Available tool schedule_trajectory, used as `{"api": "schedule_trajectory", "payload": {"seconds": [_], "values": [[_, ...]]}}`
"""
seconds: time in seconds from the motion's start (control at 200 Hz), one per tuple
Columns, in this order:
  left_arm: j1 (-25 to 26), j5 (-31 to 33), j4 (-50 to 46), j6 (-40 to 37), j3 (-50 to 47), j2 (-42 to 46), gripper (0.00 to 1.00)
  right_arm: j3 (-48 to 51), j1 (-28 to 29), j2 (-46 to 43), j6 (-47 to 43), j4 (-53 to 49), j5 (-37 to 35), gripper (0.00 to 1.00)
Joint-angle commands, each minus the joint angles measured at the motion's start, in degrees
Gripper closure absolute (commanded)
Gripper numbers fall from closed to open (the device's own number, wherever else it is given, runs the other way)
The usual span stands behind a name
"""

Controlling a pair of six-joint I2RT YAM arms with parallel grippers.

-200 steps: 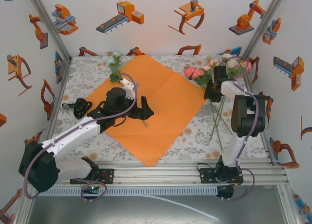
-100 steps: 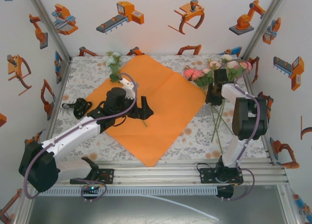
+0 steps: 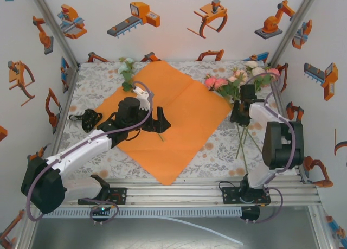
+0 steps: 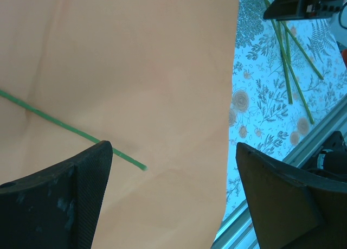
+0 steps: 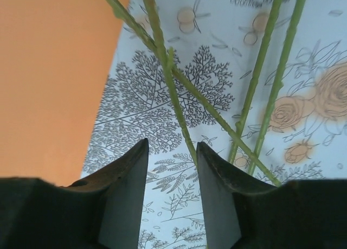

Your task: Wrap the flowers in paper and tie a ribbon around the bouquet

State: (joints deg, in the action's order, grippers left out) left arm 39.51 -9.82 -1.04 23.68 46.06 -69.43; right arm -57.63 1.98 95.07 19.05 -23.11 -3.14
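Barely begun — paper (image 3: 179, 124) is spread flat, flowers (image 3: 238, 82) are left off its right edge, ribbon (image 3: 88, 119) untouched; left gripper (image 4: 172, 149) is held wide, right gripper (image 5: 172, 145) parted astride a stem.

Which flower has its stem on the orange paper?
The lone white-green flower at the paper's far-left edge; its stem runs across it. The pink-white bunch by the right hand has stems on the tablecloth.
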Motion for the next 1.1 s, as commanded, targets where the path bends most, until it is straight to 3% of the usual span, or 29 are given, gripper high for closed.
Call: {"api": "schedule_trajectory", "payload": {"seconds": [0.0,0.21,0.37,0.536,0.606,0.761,0.926,1.096], "values": [[0.04,0.45,0.42,0.22,0.47,0.31,0.13,0.03,0.26,1.33,0.77,0.84,-0.03,0.69],[0.06,3.65,-0.94,0.47,0.34,1.93,0.13,-2.34,0.51,-1.14,-3.2,0.31,0.91,1.0],[-0.37,15.39,-5.21,3.1,0.52,5.22,0.13,-6.63,3.29,-9.67,-2.19,-0.47,3.96,1.0],[-4.55,26.16,-12.25,7.59,0.43,8.9,0.13,-13.49,14.33,-11.76,2.39,2.56,5.46,1.0],[-6.82,28.02,-15.34,9.27,0.27,10.23,0.13,-18.03,19.67,-7.88,5.63,5.48,7.33,1.0],[-10.64,28.34,-18.46,12.12,-1.32,13.49,0.14,-36.0,29.55,10.6,4.45,7.9,7.15,1.0],[-12.27,26.45,-21.11,12.36,-1.21,14.92,0.14,-58.97,32.27,32.0,8.19,2.4,8.78,1.0],[-13.87,25.32,-22.77,12.18,-0.44,13.88,0.14,-71.87,35.42,45.21,12.56,-1.46,11.4,1.0]]}}
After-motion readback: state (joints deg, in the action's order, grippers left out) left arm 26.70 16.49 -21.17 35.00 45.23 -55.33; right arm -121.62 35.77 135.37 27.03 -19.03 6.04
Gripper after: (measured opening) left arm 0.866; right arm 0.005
